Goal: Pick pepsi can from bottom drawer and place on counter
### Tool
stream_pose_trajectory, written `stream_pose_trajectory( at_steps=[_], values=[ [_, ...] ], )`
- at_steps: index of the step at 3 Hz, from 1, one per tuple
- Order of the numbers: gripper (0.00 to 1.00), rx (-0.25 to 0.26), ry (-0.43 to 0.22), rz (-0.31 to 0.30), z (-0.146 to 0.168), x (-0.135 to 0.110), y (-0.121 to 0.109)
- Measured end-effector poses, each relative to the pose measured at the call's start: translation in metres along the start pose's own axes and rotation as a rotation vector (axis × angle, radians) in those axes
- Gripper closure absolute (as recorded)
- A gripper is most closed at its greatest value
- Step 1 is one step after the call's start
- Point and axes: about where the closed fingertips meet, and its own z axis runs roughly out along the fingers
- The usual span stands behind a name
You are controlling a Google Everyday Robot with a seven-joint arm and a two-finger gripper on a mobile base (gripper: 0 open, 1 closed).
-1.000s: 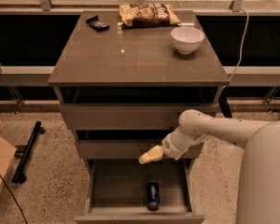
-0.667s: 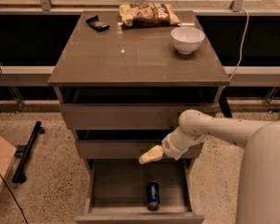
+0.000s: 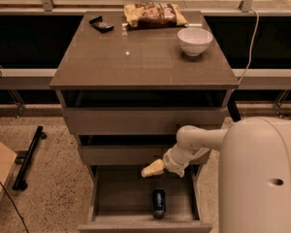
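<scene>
- The pepsi can [image 3: 158, 201] lies in the pulled-out bottom drawer [image 3: 116, 193], near its front.
- The gripper [image 3: 153, 169] hangs over the drawer, apart from the can, holding nothing; spread or squeezed, I cannot tell.
- A crooked grab could roll the can away.
- On the counter [image 3: 136, 62], it could bump the white bowl [image 3: 194, 41].

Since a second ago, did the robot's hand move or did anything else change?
The gripper came down a little toward the open bottom drawer, above the pepsi can, not touching it. Nothing was grabbed or let go. The can, the white bowl and the snack bag on the counter stayed put.
</scene>
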Motion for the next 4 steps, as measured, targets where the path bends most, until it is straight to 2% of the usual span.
stream_pose_trajectory(
  at_steps=[1, 2, 4],
  values=[
    [0.00, 0.026, 0.035, 0.082, 0.042, 0.005, -0.016],
    [0.00, 0.026, 0.035, 0.082, 0.042, 0.005, -0.016],
    [0.00, 0.041, 0.017, 0.172, 0.082, -0.003, -0.035]
  ],
)
